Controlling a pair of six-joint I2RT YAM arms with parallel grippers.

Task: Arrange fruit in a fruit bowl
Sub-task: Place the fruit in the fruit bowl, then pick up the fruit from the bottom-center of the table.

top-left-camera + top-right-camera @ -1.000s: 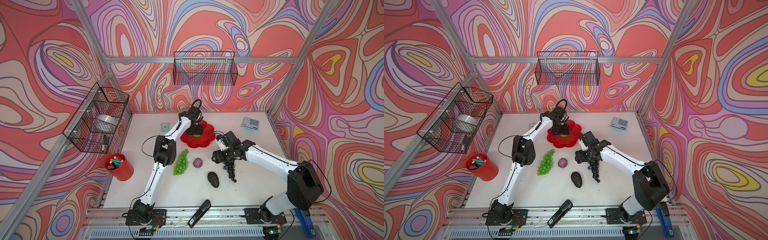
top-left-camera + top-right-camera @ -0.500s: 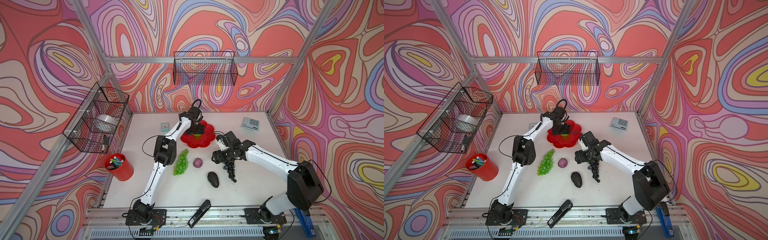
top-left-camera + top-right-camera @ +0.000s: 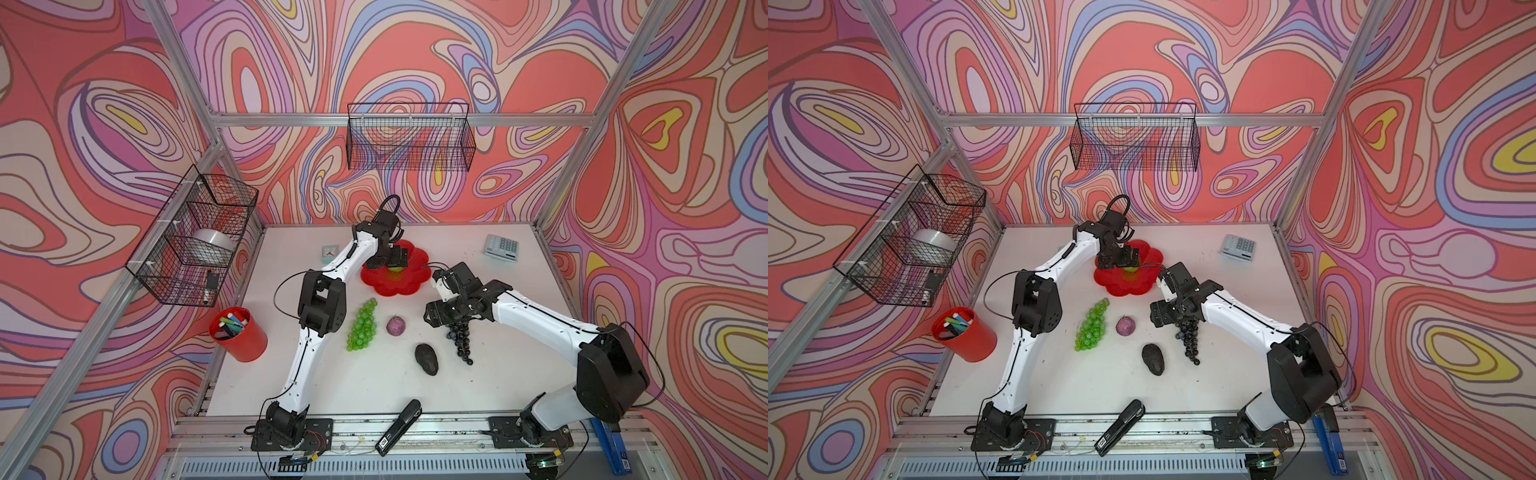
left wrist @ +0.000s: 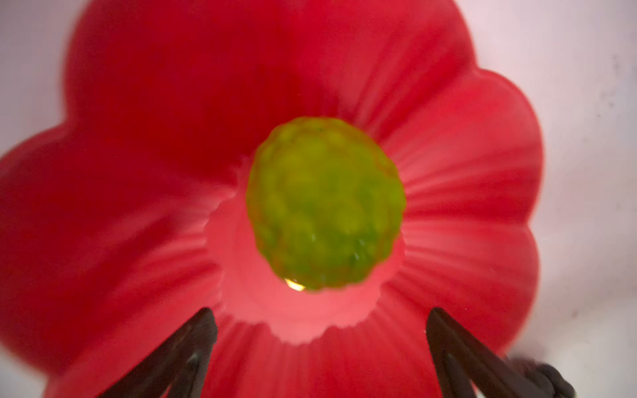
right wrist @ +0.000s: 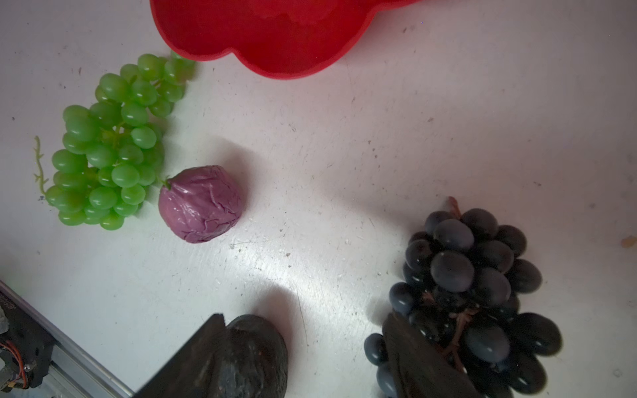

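Observation:
The red flower-shaped fruit bowl (image 3: 399, 284) (image 3: 1125, 286) sits at the back middle of the table. A bumpy lime-green ball (image 4: 324, 203) lies free in its centre. My left gripper (image 4: 320, 344) (image 3: 392, 264) hangs open just above the ball. On the table in front lie green grapes (image 3: 362, 322) (image 5: 107, 144), a small purple fruit (image 3: 395, 325) (image 5: 201, 203), a black avocado (image 3: 427, 358) (image 5: 255, 358) and dark grapes (image 3: 461, 336) (image 5: 475, 275). My right gripper (image 5: 306, 351) (image 3: 446, 316) is open well above the table, behind the avocado and touching neither it nor the dark grapes.
A red cup of markers (image 3: 239, 332) stands at the left edge and a black stapler (image 3: 399, 426) lies on the front rail. A calculator (image 3: 501, 248) and a small clock (image 3: 329, 251) lie at the back. Wire baskets (image 3: 195, 232) (image 3: 409, 137) hang on the walls.
My left gripper's jaws have spread wider over the bowl, leaving the green ball free in it. The right arm has barely moved.

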